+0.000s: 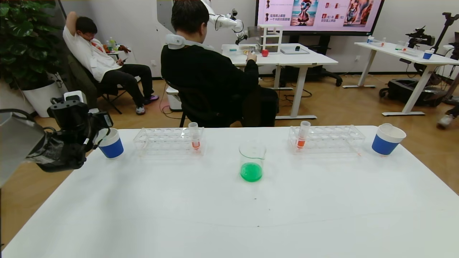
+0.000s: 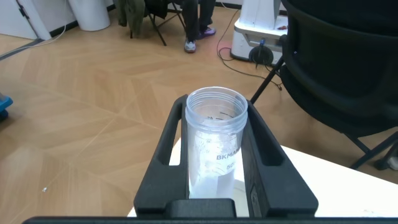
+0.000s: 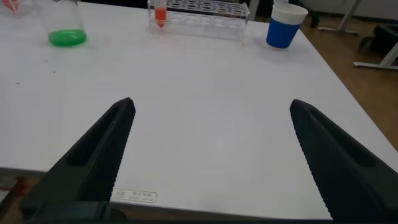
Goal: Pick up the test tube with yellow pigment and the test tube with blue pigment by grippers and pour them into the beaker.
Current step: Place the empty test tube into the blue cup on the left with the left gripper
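My left gripper [image 1: 102, 125] is at the table's far left corner, beside a blue-and-white paper cup [image 1: 112, 143]. In the left wrist view the left gripper [image 2: 216, 106] is shut on a clear test tube [image 2: 214, 143] that looks empty, its open mouth pointing away from the wrist. The beaker [image 1: 252, 161] stands mid-table with green liquid in its bottom. No tube with yellow or blue liquid shows. My right gripper [image 3: 212, 104] is open and empty over the table's front right part; it is out of the head view. The beaker also shows in the right wrist view [image 3: 65, 25].
Two clear racks [image 1: 168, 139] [image 1: 326, 138] stand at the back, each with one red-orange tube [image 1: 195, 138] [image 1: 302, 136]. A second paper cup [image 1: 387, 139] stands at the far right, a clear rim showing inside it. A seated person [image 1: 208, 71] is behind the table [image 1: 229, 215].
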Controlling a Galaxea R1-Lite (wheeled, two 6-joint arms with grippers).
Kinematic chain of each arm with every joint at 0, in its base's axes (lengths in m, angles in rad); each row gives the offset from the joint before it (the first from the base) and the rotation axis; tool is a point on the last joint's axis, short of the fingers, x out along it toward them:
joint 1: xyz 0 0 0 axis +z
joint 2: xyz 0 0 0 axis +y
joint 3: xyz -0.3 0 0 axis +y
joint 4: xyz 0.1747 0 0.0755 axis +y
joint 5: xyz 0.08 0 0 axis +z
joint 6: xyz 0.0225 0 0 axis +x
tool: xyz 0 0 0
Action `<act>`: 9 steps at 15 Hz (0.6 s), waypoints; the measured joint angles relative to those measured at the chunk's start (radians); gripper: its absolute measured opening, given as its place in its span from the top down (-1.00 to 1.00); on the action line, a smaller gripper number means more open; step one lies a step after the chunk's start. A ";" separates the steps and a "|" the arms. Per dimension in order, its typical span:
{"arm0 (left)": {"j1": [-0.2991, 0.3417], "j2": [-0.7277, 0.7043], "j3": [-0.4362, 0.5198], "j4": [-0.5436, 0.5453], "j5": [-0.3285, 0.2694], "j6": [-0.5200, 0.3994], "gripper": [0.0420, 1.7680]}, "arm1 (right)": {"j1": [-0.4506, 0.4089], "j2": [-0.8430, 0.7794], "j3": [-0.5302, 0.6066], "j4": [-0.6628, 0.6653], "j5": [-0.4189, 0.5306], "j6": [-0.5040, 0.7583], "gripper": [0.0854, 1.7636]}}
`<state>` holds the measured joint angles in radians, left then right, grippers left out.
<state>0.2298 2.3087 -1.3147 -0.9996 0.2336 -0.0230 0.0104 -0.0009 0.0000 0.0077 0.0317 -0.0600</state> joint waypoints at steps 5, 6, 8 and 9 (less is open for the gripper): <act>-0.031 0.008 0.058 -0.003 0.005 -0.002 0.47 | 0.000 0.000 0.000 0.000 0.000 0.000 -0.97; -0.035 0.010 0.061 -0.007 0.005 -0.001 0.44 | 0.000 0.000 0.000 0.000 0.000 0.000 -0.97; -0.035 0.012 0.064 -0.019 0.004 -0.002 -0.15 | 0.000 0.000 0.000 0.000 0.000 0.000 -0.97; -0.037 0.011 0.065 -0.019 0.004 0.000 -0.59 | 0.000 0.000 0.000 0.000 0.000 0.000 -0.97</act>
<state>0.1932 2.3202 -1.2498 -1.0183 0.2381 -0.0230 0.0100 -0.0009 0.0000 0.0077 0.0317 -0.0596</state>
